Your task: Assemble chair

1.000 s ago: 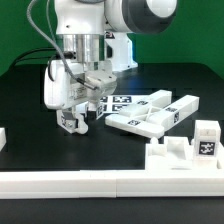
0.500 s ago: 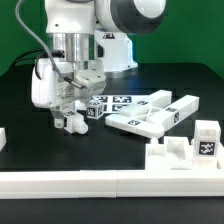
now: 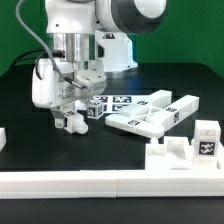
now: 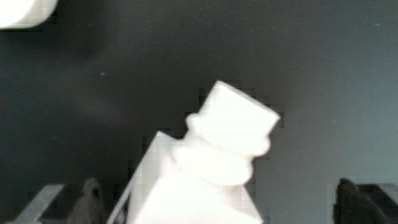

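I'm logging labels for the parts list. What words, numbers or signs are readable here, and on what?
No words, brands or numbers can be read anywhere.
Black-and-white square marker tags sit on the block and the chair parts: these are patterns, not text, and too small to decode.

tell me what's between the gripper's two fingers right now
A white chair part sits unclamped between the open gripper's fingers; the wrist view shows it.
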Tool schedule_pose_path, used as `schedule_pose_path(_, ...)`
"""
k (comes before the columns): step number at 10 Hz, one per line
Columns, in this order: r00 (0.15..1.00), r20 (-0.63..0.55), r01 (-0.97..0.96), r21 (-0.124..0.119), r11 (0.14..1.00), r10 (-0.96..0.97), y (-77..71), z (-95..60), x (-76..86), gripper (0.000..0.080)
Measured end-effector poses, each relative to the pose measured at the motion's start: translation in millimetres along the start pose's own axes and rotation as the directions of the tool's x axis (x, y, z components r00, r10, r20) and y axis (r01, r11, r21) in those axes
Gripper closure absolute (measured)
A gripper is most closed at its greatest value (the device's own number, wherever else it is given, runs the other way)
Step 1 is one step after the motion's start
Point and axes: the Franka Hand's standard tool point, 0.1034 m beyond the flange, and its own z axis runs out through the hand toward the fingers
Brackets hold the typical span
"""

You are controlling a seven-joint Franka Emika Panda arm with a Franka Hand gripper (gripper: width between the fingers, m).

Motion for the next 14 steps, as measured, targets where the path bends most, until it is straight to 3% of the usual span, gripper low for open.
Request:
schedule_pose_path(4, 0.996, 0.037, -0.083, 0.071, 0.994, 0.081, -19.1, -26.3, -14.1, 0.0150)
schedule_pose_path(5, 0.996, 0.035, -0.083, 0.079, 0.993, 0.080, -19.5, -27.4, -16.4, 0.0150)
schedule_pose_path(6, 0.997, 0.026, -0.072, 0.070, 0.995, 0.070, -15.4, -22.7, -15.7, 0.0150)
schedule_pose_path(7, 0.998, 0.033, -0.050, 0.022, 0.999, 0.049, -5.4, -11.6, -12.4, 0.0150)
schedule_pose_path(8, 0.999, 0.044, -0.014, -0.042, 0.999, 0.016, 4.9, 1.0, -4.0, 0.0150)
schedule_pose_path(9, 0.999, 0.050, 0.011, -0.083, 0.997, -0.006, 10.9, 8.0, 2.0, 0.0150)
schedule_pose_path(10, 0.996, 0.080, 0.047, -0.138, 0.989, -0.036, 15.4, 8.2, -4.2, 0.0150)
schedule_pose_path(14, 0.996, 0.081, 0.051, -0.151, 0.987, -0.039, 20.7, 9.6, -5.8, 0.0150)
